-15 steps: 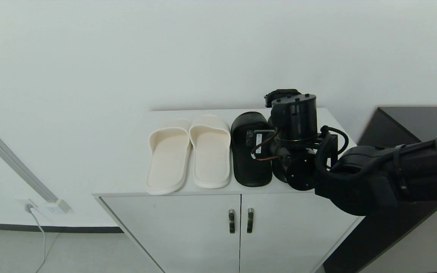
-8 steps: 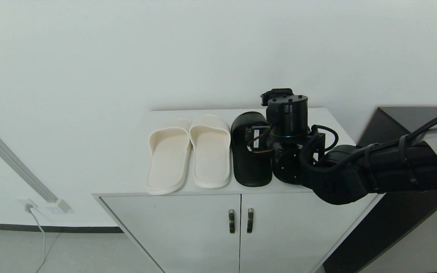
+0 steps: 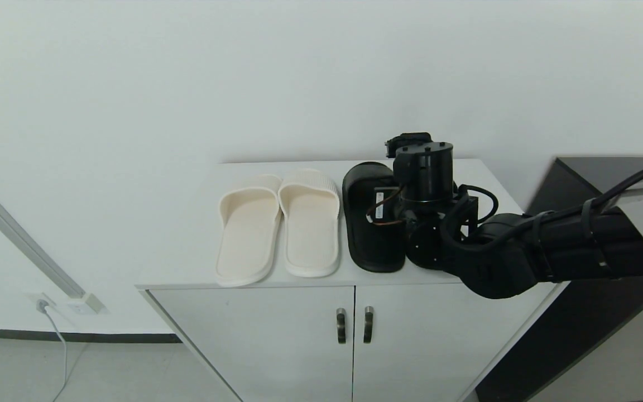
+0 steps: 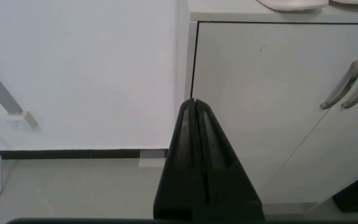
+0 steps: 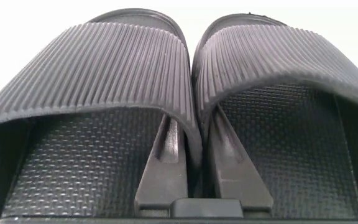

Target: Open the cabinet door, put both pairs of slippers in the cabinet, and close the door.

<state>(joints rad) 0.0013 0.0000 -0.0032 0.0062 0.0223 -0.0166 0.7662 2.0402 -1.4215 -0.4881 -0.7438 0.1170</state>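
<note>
1. The right arm point(image 3: 522, 251) reaches in from the right, level with the top of the cabinet point(image 3: 187, 268). Its wrist is bent over the black slippers point(image 3: 369, 218).
2. The right gripper point(image 5: 191, 124) is closed on the black slippers. One finger lies in each footbed under the strap, and the two adjoining side walls are pinched between them.
3. The left gripper point(image 4: 194, 155) hangs low in front of the cabinet, near its left edge. Its fingers are pressed flat together and hold nothing.
4. The black slippers stand side by side on the right half of the cabinet top. They are matte, with ribbed straps and footbeds of small raised diamonds.
5. The white slippers point(image 3: 277, 223) lie just left of the black pair. They are cream and thick-soled, and one strap is finely ribbed.
6. The cabinet is smooth and white, with flat panels. Both doors point(image 3: 260, 340) are shut, and two grey bar handles point(image 3: 341, 325) meet at the centre seam.
</note>
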